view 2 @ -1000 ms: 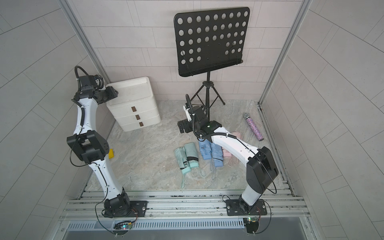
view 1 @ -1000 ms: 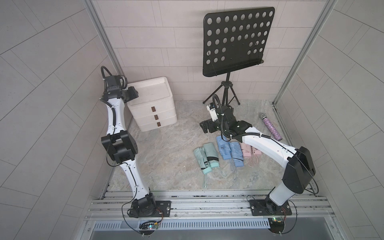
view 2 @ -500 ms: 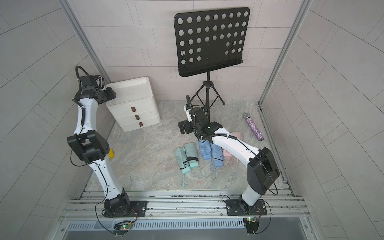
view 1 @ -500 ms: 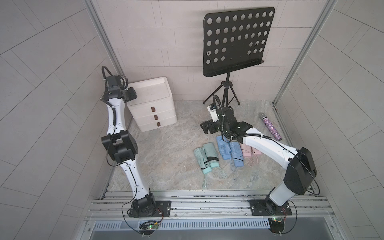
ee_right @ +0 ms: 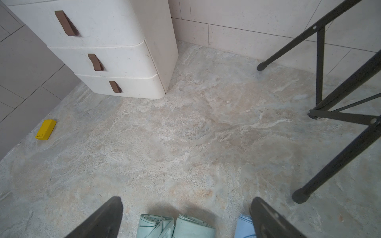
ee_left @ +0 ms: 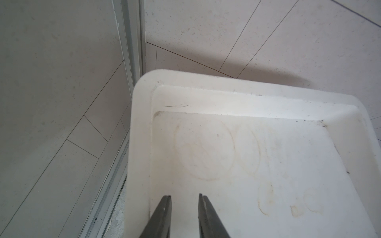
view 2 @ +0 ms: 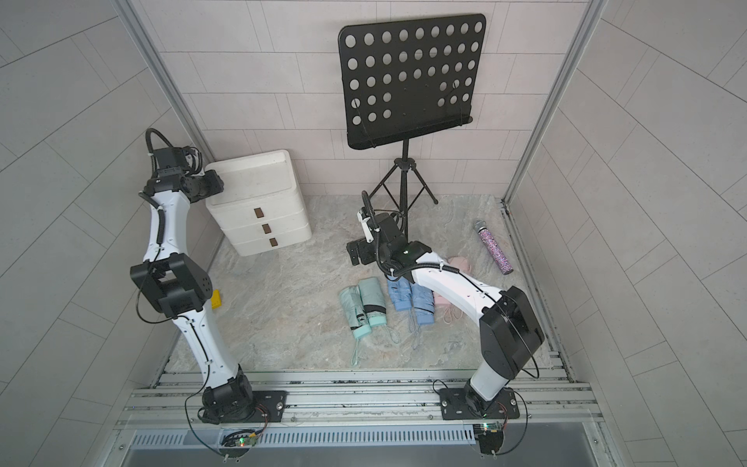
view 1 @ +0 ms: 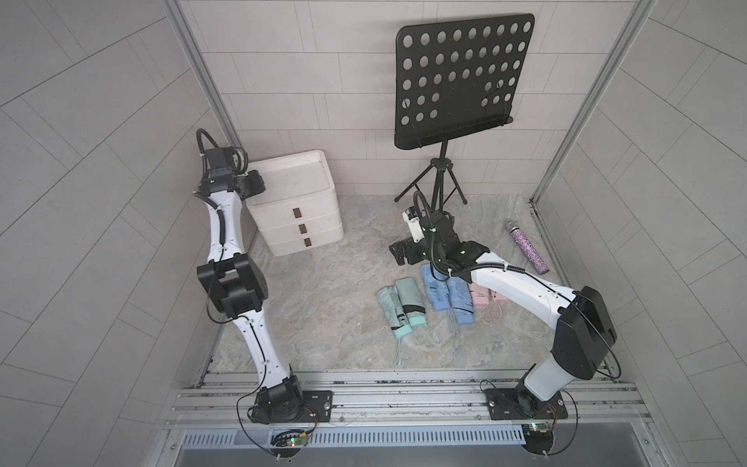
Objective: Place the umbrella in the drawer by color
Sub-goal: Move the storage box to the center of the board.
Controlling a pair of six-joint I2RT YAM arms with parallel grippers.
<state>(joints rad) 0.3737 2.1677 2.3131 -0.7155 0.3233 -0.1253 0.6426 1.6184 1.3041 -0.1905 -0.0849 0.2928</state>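
The folded umbrellas lay in a row on the floor: a green pair [view 1: 409, 298] side by side and touching, a blue pair [view 1: 446, 297] just beside them, and a pink pair [view 1: 485, 298] partly hidden under the right arm. None was in the drawer unit [view 1: 319, 226], which stood well apart in the back corner with all three drawers shut. The right gripper [ee_right: 186, 198] hung above the floor at the far ends of the green pair, jaws spread wide and empty. The left gripper [ee_left: 184, 196] sat over the unit's top tray [ee_left: 268, 144], its jaws a narrow gap apart and holding nothing. The step in hand was judged to be preparation: a drawer had to be opened before any placement. The left gripper should descend to one brown strap handle [view 1: 296, 213] and pull straight outward, to avoid shifting the unit. The right gripper should close across the middle of a single umbrella, clear of its neighbour and the trailing wrist loops [view 1: 398, 356].
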